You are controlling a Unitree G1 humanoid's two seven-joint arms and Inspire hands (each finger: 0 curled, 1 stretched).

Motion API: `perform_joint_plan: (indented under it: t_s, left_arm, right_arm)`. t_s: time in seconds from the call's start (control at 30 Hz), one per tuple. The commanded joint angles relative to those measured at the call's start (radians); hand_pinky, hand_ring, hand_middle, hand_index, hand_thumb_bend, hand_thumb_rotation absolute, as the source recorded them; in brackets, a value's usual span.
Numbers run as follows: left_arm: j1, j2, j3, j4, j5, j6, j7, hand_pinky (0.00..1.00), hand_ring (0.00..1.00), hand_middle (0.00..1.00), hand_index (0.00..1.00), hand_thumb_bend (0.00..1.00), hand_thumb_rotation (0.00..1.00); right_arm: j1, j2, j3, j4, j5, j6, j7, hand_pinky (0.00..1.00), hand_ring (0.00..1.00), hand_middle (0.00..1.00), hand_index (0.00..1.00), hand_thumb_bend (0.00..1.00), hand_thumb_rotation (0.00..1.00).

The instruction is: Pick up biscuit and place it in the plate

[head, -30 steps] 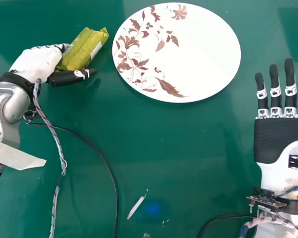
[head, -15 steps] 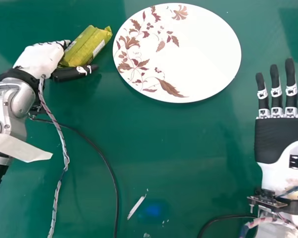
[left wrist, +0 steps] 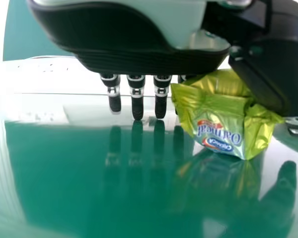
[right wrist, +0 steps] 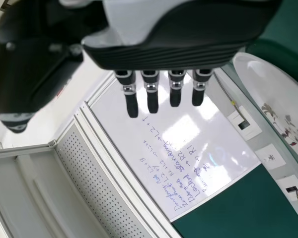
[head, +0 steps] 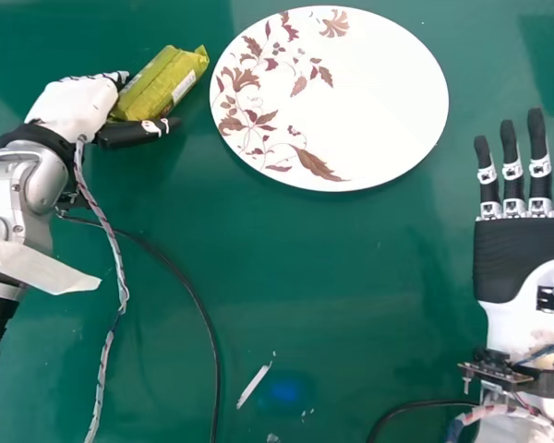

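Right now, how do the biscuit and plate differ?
Biscuit: small, oblong, yellow-green wrapper. Plate: much larger, round, white with reddish-brown leaves.
Biscuit is between the left hand's thumb and fingers; plate lies flat on the table, touched by neither hand.
Shared: both have printed surfaces.
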Motion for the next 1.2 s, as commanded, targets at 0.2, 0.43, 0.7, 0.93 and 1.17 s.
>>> perform_joint_plan:
  t_s: [0.2, 0.43, 0.7, 0.93, 1.17]
  left_arm:
    - [0.025, -0.001, -0.030, 0.030, 0.014, 0.007, -0.038, 0.51, 0.58, 0.72, 0.84, 1.00, 0.44]
    - [0.022, 0.002, -0.033, 0.034, 0.017, 0.008, -0.049, 0.16, 0.21, 0.28, 0.48, 0.56, 0.14]
    - [0.028, -0.008, -0.030, 0.023, 0.024, 0.024, -0.026, 0.12, 0.16, 0.25, 0.47, 0.51, 0.13]
    - [0.032, -0.011, -0.032, 0.009, 0.032, 0.032, -0.011, 0.13, 0.17, 0.25, 0.47, 0.51, 0.13]
    - [0.040, -0.008, -0.026, -0.014, 0.025, 0.035, -0.013, 0.13, 0.17, 0.26, 0.47, 0.50, 0.14]
  right_arm:
    - [0.013, 0.026, -0.010, -0.024, 0.031, 0.012, -0.027, 1.00, 1.00, 1.00, 0.92, 1.00, 0.46]
    - [-0.028, 0.061, -0.018, 0.015, 0.039, -0.056, -0.026, 1.00, 1.00, 1.00, 0.91, 1.00, 0.46]
    - [-0.025, 0.037, -0.013, 0.018, 0.044, -0.054, -0.011, 1.00, 1.00, 0.99, 0.91, 1.00, 0.45]
    - [-0.024, 0.036, -0.008, 0.012, 0.017, -0.062, -0.011, 1.00, 1.00, 0.98, 0.91, 0.99, 0.47]
    - [-0.020, 0.035, -0.003, 0.007, 0.012, -0.064, -0.014, 1.00, 1.00, 0.98, 0.90, 0.98, 0.47]
